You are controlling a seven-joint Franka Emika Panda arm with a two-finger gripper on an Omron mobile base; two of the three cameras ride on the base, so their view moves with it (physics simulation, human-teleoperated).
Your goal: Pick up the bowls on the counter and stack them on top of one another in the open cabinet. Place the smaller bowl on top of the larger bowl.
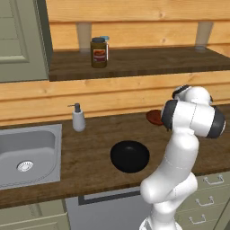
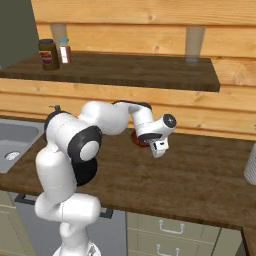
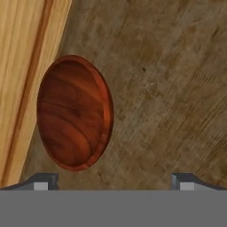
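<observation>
- Small reddish-brown bowl (image 3: 74, 113) sits on the desk (image 1: 90, 152), near the back, close to the pine wall boards. Seen from the hand camera it lies left of centre, open side up, wood grain showing inside.
- In the left base view that bowl (image 1: 154, 117) is partly hidden behind the arm's elbow; in the right base view only a sliver of it (image 2: 136, 138) shows behind the wrist.
- Hand (image 3: 114, 181) hovers over the desk beside the small bowl, fingers spread wide, nothing between them. One fingertip (image 3: 43, 181) is just below the bowl's rim in the hand view; the other is off over bare wood.
- In the right base view the hand (image 2: 158, 149) points down toward the desk, just right of the bowl.
- Big black bowl (image 1: 130, 156) sits on the desk nearer the front edge, well apart from the small one, to its left.
- Open cabinet shelf (image 1: 148, 63) above the desk carries a dark jar (image 1: 99, 52) with a red label at its left end.
- Soap dispenser (image 1: 78, 117) stands by the steel sink (image 1: 27, 152), at the desk's left.
</observation>
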